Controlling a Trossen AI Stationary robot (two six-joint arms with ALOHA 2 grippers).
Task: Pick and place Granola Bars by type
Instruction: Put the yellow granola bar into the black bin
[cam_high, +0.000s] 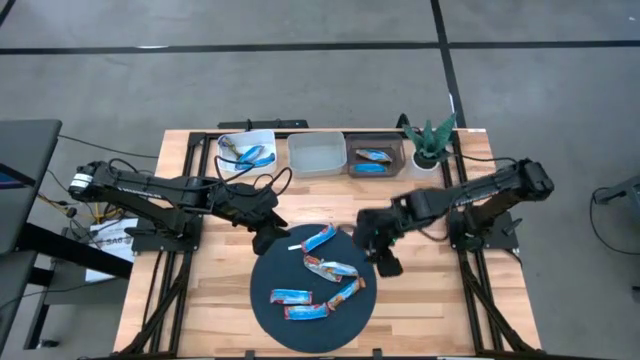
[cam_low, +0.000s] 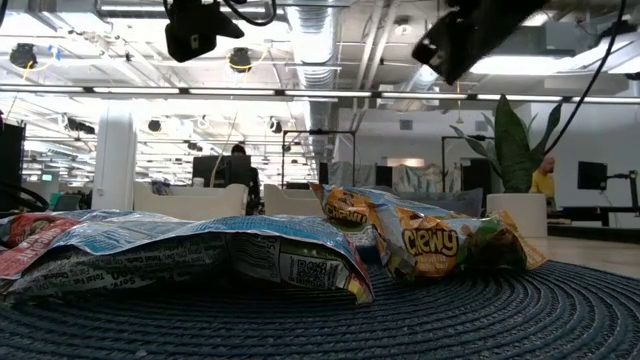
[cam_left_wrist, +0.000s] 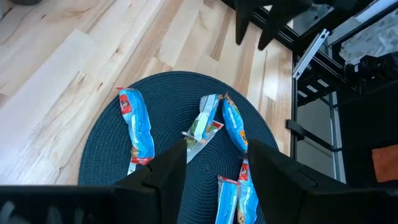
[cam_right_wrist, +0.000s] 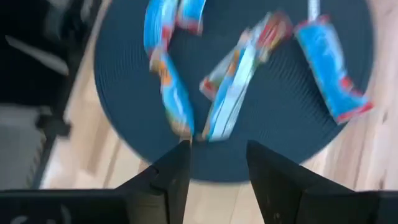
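Note:
A round dark blue woven mat (cam_high: 268, 318) holds several granola bars. A blue bar (cam_high: 320, 238) lies near its far edge, a silvery-white one (cam_high: 333, 268) in the middle, and blue ones (cam_high: 292, 296) toward the near side. My left gripper (cam_high: 268, 238) hovers open over the mat's far left rim. In its wrist view (cam_left_wrist: 217, 168) the silvery bar (cam_left_wrist: 202, 124) lies just beyond the fingers. My right gripper (cam_high: 380, 255) hovers open over the mat's right rim. Its wrist view (cam_right_wrist: 217, 165) shows the same bar (cam_right_wrist: 239, 81) ahead. The low view shows the bars (cam_low: 200, 255) lying flat.
Along the far edge stand a white tray (cam_high: 262, 137) with blue bars, a clear tub (cam_high: 317, 170), a brown tray (cam_high: 352, 160) with blue bars, and a potted plant (cam_high: 430, 140). A thin white strip (cam_high: 294, 247) lies at the mat's far rim. Bare wood surrounds the mat.

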